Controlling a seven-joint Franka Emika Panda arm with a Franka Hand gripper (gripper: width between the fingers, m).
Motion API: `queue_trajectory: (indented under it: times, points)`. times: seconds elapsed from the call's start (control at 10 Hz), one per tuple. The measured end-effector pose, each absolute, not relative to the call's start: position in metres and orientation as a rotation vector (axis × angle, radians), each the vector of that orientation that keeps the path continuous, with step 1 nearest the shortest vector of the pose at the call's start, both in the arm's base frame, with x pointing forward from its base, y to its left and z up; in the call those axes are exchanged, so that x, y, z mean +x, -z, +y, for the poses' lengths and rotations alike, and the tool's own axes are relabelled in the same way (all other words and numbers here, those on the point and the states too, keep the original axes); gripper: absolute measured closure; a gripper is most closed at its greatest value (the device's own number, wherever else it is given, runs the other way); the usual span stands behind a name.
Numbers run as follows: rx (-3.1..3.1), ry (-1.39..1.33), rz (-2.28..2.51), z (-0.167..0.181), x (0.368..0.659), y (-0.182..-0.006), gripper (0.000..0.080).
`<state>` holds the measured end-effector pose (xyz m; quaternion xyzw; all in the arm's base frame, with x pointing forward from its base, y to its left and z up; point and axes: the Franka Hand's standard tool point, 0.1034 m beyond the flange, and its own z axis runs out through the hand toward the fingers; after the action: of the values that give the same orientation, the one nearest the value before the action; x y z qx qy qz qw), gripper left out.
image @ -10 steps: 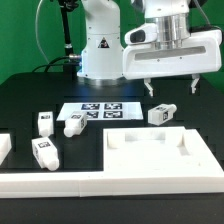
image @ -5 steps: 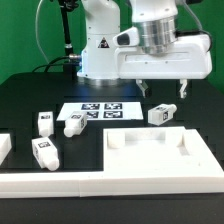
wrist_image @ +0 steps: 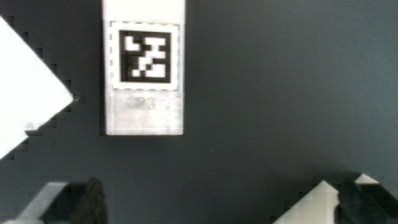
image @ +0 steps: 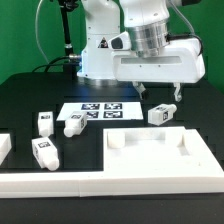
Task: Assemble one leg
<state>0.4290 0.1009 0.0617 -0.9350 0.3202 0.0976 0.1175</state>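
You see the leg (wrist_image: 146, 105) is white, its tag (wrist_image: 144, 55) black-and-white squares; your counter (wrist_image: 267, 80) is black.

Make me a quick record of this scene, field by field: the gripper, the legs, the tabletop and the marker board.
gripper: open, empty, hovering over the right leg, not touching it
right leg: lying loose behind the tabletop; in the wrist view it is not between the fingertips
left legs: three, loose, at the exterior view's left
tabletop: lying flat, rim up, no leg fitted
marker board: flat, between the left legs and the right leg
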Motion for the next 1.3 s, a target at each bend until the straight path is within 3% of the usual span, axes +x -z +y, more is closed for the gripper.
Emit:
queue_trajectory:
  times: [0.2, 0.5, 1.3]
  points:
    - [-2.555, -0.616, 0.955, 0.090, 0.438, -0.060, 0.0151]
    - [-2.443, -0.851, 0.921, 0.090, 0.431, -0.055, 0.0151]
    - [-2.304, -1.056, 0.968, 0.089, 0.416, -0.040, 0.0151]
